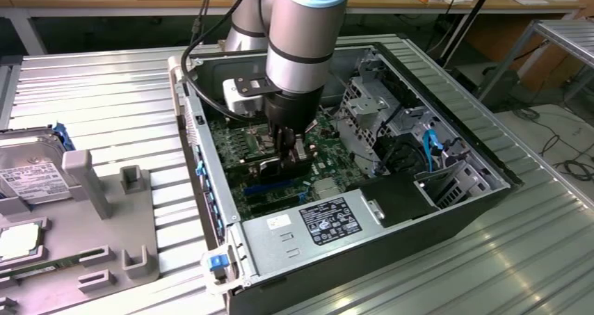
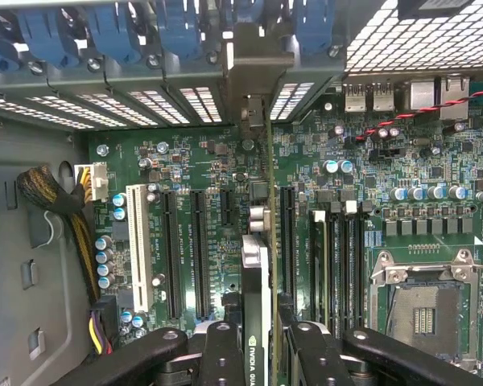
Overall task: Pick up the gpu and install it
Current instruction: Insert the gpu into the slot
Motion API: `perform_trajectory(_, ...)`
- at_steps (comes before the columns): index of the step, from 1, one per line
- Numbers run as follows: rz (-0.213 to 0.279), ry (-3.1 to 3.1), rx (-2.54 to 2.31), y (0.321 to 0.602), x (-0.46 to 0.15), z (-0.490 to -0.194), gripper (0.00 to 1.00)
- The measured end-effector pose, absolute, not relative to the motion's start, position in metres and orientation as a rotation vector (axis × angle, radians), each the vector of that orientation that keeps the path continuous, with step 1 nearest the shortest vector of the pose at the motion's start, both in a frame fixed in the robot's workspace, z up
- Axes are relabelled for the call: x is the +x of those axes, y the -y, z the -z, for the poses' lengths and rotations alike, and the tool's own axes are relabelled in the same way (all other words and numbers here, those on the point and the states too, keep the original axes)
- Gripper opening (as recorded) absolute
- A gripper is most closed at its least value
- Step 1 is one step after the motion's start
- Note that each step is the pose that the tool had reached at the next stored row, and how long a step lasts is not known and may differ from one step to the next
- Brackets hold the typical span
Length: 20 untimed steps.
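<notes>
Gripper [image 2: 263,331]: I see its fingers [image 2: 223,354] pinching the gpu [image 2: 256,273] edge-on, low inside the computer case [image 1: 399,259], just above the motherboard [image 2: 185,161] slots.

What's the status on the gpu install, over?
Fingers shut on green gpu card with black cooler. Card edge-on over green motherboard. Neighbouring long black slots bare.

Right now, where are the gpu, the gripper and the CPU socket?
gpu [image 2: 256,289]: wrist view, on the card's near edge, seen edge-on.
gripper [image 2: 258,330]: wrist view, midway between its fingertips, shut on the gpu.
CPU socket [image 2: 419,310]: wrist view, centre of its dark pin field.
</notes>
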State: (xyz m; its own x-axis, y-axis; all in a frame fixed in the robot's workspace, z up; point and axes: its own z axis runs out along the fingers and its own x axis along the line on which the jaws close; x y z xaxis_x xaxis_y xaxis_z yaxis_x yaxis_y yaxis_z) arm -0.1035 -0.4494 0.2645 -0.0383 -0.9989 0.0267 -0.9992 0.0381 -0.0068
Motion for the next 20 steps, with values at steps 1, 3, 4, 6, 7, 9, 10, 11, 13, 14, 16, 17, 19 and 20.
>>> perform_trajectory(1, -0.037, 2.253, 2.168, 0.4494, -0.1035, -0.2643, 0.27)
perform_trajectory(3, -0.037, 2.253, 2.168, 0.4495, -0.1035, -0.2639, 0.27)
perform_trajectory(4, -0.037, 2.253, 2.168, 0.4497, -0.1036, -0.2635, 0.27)
perform_trajectory(6, -0.037, 2.253, 2.168, 0.4500, -0.1036, -0.2628, 0.27)
perform_trajectory(7, -0.037, 2.253, 2.168, 0.4501, -0.1037, -0.2625, 0.27)
perform_trajectory(9, -0.037, 2.253, 2.169, 0.4502, -0.1039, -0.2609, 0.27)
perform_trajectory(10, -0.037, 2.253, 2.168, 0.4501, -0.1044, -0.2603, 0.27)
perform_trajectory(11, -0.037, 2.253, 2.168, 0.4502, -0.1046, -0.2600, 0.27)
perform_trajectory(13, -0.038, 2.253, 2.169, 0.4502, -0.1051, -0.2594, 0.27)
perform_trajectory(14, -0.038, 2.253, 2.169, 0.4501, -0.1052, -0.2593, 0.27)
perform_trajectory(16, -0.038, 2.253, 2.169, 0.4501, -0.1053, -0.2594, 0.27)
perform_trajectory(17, -0.037, 2.253, 2.170, 0.4500, -0.1052, -0.2597, 0.27)
perform_trajectory(19, -0.038, 2.242, 2.181, 0.4500, -0.1052, -0.2599, 0.27)
perform_trajectory(20, -0.038, 2.237, 2.186, 0.4501, -0.1052, -0.2601, 0.27)
